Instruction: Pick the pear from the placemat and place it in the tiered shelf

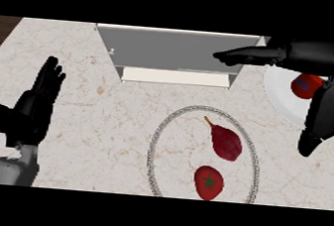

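Observation:
A dark red pear [226, 141] with a thin stem lies on the round placemat [178, 145], which has a beaded rim, at the centre right of the counter. Behind it stands the grey tiered shelf [176, 50], with a white lower ledge at its front. My right hand [310, 52] is open at the upper right, beside the shelf's right end. Its fingers point left over the shelf and its thumb hangs down toward the placemat's right side, apart from the pear. At the left edge, my left hand [31, 107] rests open with its fingers up.
A second red fruit with a green star-shaped top [209, 182] sits on the placemat in front of the pear. A white plate [278, 94] at the right holds a red and blue object [306, 85], partly behind my right hand. Dark wood shows at the far left corner.

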`<state>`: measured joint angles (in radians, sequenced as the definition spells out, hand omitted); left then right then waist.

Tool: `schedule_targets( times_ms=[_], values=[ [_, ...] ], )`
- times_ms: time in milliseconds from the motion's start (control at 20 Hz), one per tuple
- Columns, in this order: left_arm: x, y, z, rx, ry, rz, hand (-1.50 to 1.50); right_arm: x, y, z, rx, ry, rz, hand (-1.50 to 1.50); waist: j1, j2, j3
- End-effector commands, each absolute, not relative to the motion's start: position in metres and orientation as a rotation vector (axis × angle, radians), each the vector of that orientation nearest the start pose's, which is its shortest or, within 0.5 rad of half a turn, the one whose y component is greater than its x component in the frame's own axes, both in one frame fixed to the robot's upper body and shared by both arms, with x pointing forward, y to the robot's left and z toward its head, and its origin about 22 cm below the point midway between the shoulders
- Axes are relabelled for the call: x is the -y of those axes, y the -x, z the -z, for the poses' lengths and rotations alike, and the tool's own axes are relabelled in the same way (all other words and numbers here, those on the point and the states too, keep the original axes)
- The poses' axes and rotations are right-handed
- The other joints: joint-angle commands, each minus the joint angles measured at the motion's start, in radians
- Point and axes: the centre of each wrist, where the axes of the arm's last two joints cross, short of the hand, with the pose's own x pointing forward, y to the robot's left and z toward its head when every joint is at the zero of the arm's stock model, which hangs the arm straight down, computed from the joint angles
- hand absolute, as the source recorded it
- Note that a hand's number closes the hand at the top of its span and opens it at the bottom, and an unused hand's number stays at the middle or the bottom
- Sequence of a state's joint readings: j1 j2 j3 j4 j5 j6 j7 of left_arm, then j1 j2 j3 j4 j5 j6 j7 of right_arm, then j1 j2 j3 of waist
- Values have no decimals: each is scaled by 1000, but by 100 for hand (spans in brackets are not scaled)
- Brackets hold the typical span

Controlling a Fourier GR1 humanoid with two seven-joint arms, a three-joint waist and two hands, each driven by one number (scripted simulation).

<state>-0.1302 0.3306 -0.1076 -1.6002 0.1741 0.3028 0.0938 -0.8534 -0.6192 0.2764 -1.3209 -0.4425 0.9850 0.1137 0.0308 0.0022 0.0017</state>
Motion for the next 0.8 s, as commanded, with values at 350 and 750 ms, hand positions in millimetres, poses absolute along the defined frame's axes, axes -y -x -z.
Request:
schedule_targets(
  times_ms=[350,750],
  values=[
    [-263,-266,-60,1622,-255,-38,0,175,-345,-185,1395,-212,-1782,-150,-21,-1,-1],
    [-262,-273,-77,1601,-220,-33,0,174,-353,-166,1261,85,-1950,-150,-16,2,-1]
  ],
)
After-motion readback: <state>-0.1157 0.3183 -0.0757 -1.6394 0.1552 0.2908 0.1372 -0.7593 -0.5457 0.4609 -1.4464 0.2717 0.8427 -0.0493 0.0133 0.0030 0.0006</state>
